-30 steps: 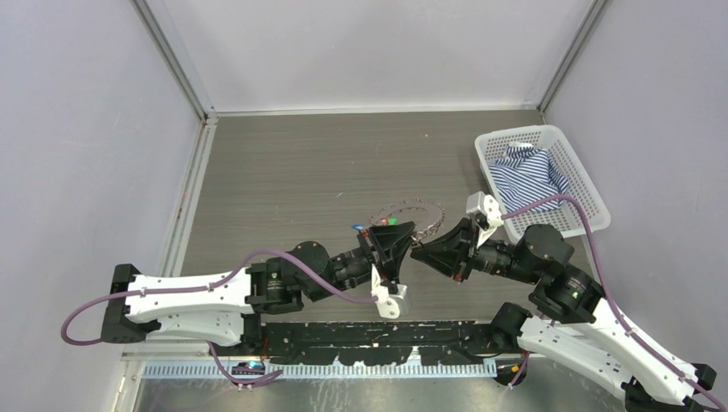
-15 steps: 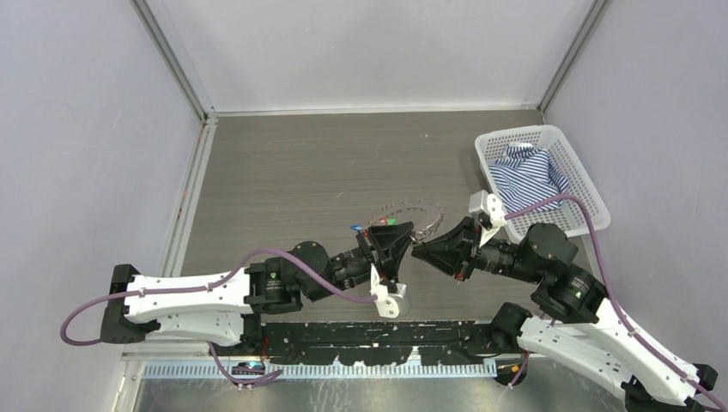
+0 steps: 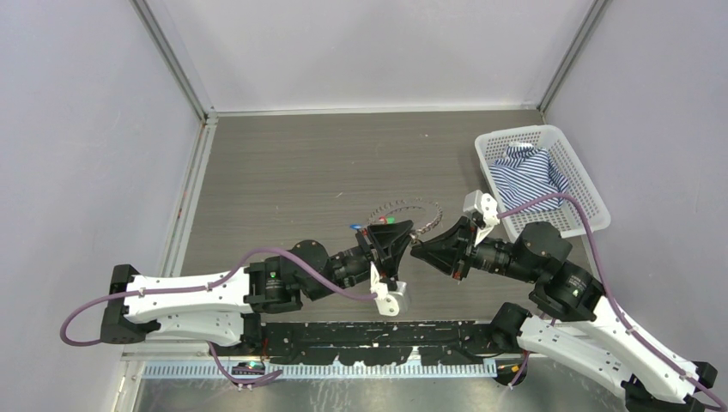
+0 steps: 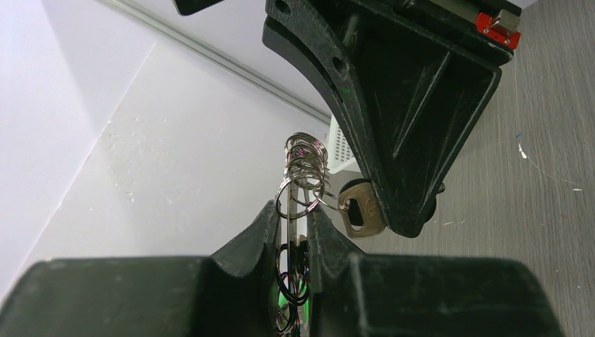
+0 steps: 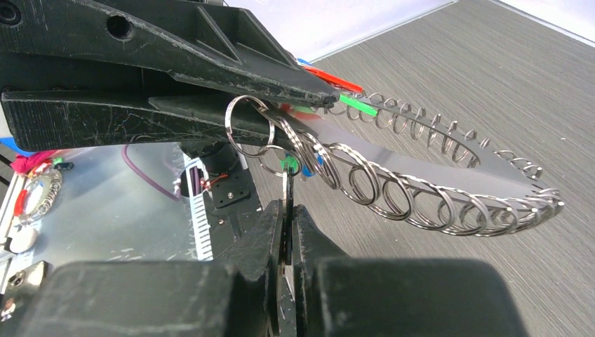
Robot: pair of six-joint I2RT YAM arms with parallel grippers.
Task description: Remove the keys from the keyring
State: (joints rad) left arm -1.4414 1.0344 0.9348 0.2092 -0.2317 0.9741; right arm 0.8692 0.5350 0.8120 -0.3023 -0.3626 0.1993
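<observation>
The keyring point(image 5: 449, 179) is a flat silvery ring hung with many small split rings along its rim; it is held off the table point(image 3: 300, 172). My left gripper point(image 4: 291, 214) is shut on its edge, with loops of it point(image 4: 305, 158) poking up between the fingers. My right gripper point(image 5: 286, 214) is shut on one of the keys point(image 4: 359, 210), a brass-silver key that hangs from a small split ring point(image 5: 247, 126) at the keyring's near end. Green point(image 5: 358, 107) and red point(image 5: 337, 81) key heads show beyond the left gripper. From above, both grippers point(image 3: 403, 240) point(image 3: 419, 250) meet tip to tip below the keyring point(image 3: 421, 209).
A white basket point(image 3: 515, 133) holding a striped blue-and-white cloth point(image 3: 525, 176) stands at the right, close behind my right arm. Grey walls enclose the table at the back and both sides. A black rail point(image 3: 369, 339) runs along the near edge.
My right gripper and wrist have shifted slightly, and the keyring has moved a little to the left with them. Both grips are unchanged.
</observation>
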